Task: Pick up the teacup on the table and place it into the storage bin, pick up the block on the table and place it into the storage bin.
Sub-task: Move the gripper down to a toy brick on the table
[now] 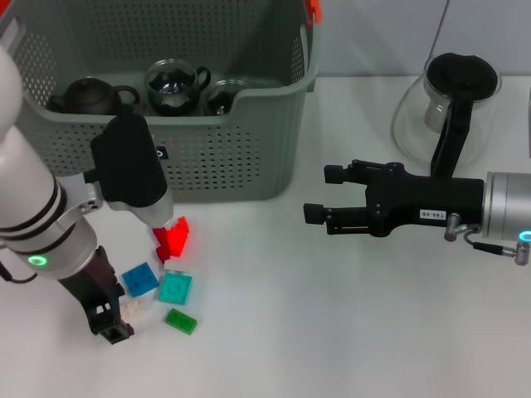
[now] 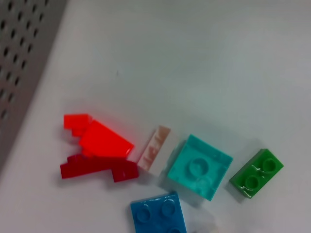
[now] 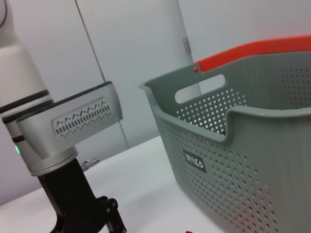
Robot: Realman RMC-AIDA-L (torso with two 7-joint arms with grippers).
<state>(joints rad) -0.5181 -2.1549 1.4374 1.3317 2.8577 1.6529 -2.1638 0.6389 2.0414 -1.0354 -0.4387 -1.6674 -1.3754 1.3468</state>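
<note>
Head view: counter (image 1: 348, 332), white, carrying all items listed.

Bin (image 1: 249, 149): grey-green, perforated, at the far left of the counter, orange clip at its right corner. Contents: dark teapot (image 1: 90, 96), glass teacup (image 1: 172, 86), second glass vessel (image 1: 224, 95).

Blocks, on the counter just in front of the bin: red block (image 1: 172, 238), blue block (image 1: 139, 279), teal block (image 1: 175, 288), green block (image 1: 180, 320), pale block (image 1: 133, 310). Left wrist view shows the red block (image 2: 97, 141) as a translucent piece touching a darker red piece; a pale block (image 2: 154, 149) lies between it and the teal block (image 2: 199, 166); the green block (image 2: 256, 173) sits just beside the teal; the blue block (image 2: 158, 216) lies near them.

Left end effector (image 1: 112, 319): low at the counter beside the blue and pale blocks; fingers part open.

Right end effector (image 1: 319, 193): hovers over bare counter right of the bin, fingers set wide, holding nothing.

Glass carafe (image 1: 448, 108): black lid and handle, far right.
</note>
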